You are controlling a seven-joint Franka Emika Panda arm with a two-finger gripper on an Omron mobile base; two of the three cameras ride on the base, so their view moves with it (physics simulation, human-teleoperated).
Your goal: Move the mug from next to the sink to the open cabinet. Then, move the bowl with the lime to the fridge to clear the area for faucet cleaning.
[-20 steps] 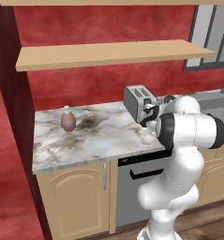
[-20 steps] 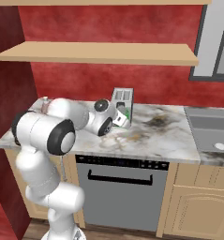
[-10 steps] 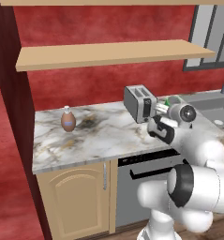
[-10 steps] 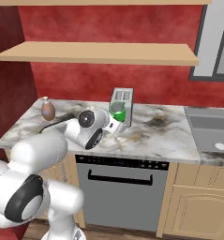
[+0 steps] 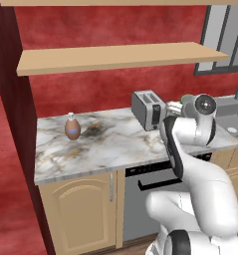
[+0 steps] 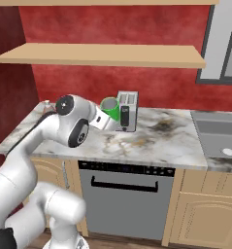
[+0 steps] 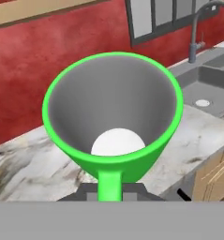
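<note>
A bright green mug (image 7: 113,112) with a grey inside is tipped with its mouth toward the hand camera. My gripper (image 7: 110,186) is shut on its handle from below. In the right base view the mug (image 6: 109,108) hangs above the marble counter just left of the toaster. In the left base view a sliver of the mug (image 5: 184,98) shows behind my wrist. The grey sink (image 7: 212,77) and its gooseneck faucet (image 7: 197,33) lie off to the right, well apart from the mug. The sink (image 6: 218,138) is at the counter's right end.
A grey toaster (image 5: 148,109) stands at the back of the counter, close to the mug. A small brown bottle (image 5: 72,127) sits at the counter's left. A wooden shelf (image 5: 120,57) runs overhead. A dishwasher front (image 6: 127,199) is below the counter.
The arm has swung its elbow and wrist round while the hand keeps the mug by the toaster, a little higher than before. The counter things have not moved.
</note>
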